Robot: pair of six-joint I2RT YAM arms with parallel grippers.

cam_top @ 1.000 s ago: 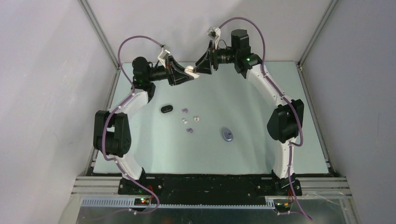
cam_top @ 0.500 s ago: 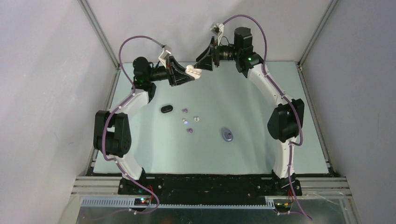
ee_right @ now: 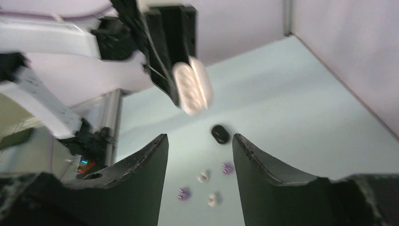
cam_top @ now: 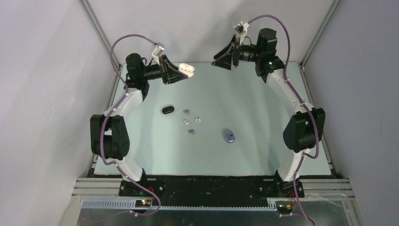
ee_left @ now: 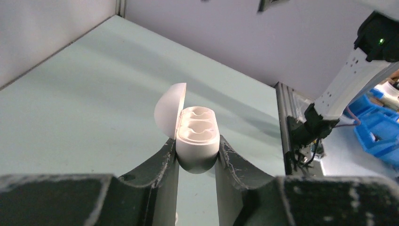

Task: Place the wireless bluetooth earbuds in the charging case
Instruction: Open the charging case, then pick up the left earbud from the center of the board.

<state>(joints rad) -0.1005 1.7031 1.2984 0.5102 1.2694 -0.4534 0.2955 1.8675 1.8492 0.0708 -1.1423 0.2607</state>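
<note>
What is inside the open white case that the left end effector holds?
The white case shows two moulded wells, both empty. Its lid's inner face is turned away, and the left end effector covers the lower shell.

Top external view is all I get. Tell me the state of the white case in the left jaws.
Observer: On the left wrist view the white case has its lid swung open, and its body is clamped between the left jaws.
Operator: Check the wells.
Observer: Both wells are empty, with nothing seated in either.
Operator: Report the right jaws.
Observer: On the right wrist view they stand open with nothing between them.
</note>
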